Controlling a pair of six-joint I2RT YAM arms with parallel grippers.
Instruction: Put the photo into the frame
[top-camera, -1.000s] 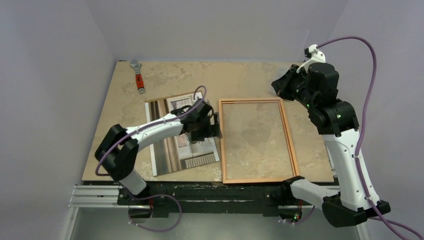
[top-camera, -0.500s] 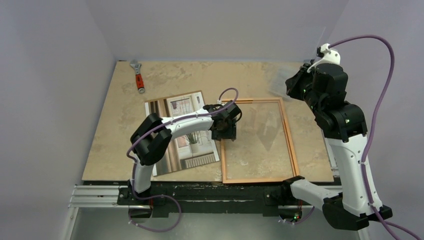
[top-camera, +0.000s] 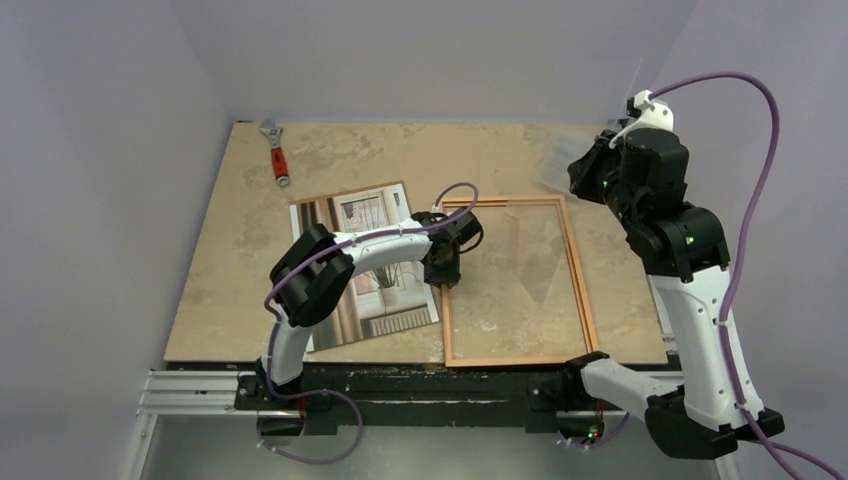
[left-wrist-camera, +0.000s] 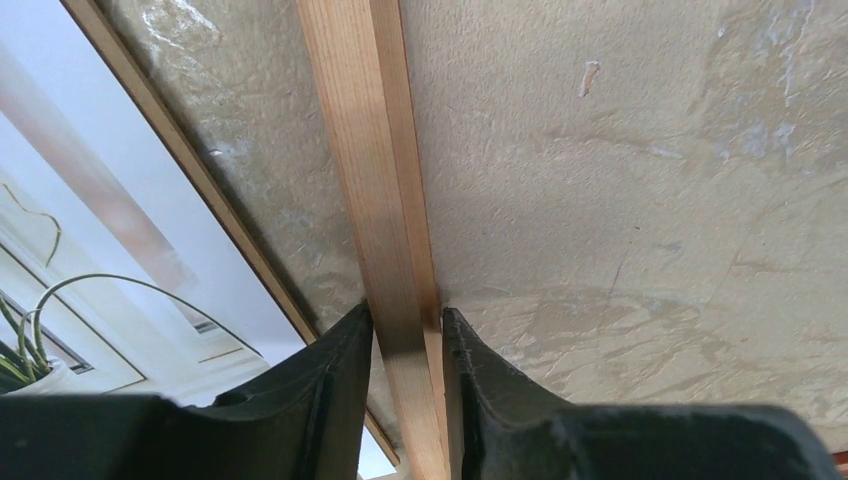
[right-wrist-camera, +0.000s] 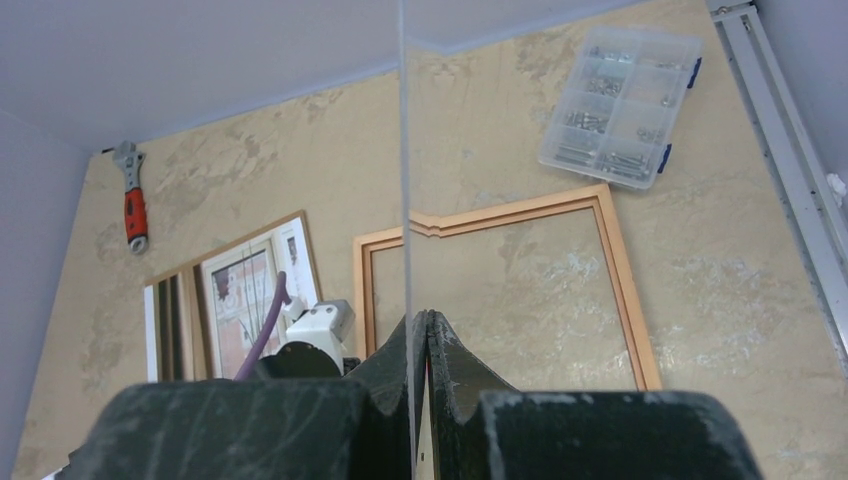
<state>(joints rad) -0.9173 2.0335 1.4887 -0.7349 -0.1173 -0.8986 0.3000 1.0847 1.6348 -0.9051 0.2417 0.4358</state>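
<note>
The photo lies face up on the table, left of the frame; its pale window and plant leaves show in the left wrist view. The thin orange-brown frame lies flat beside it. My left gripper is down on the frame's left rail, and its two dark fingers press the rail from both sides. High at the back right, my right gripper is shut on a clear pane, seen edge-on as a thin upright line.
A red-handled wrench lies at the table's far left corner. A clear plastic parts box sits beyond the frame's far right corner. Grey walls close in on three sides. The arm bases and a rail run along the near edge.
My left gripper moved right, off the photo and onto the frame's left rail, and its jaws narrowed around the rail. The right arm shifted slightly right with the pane.
</note>
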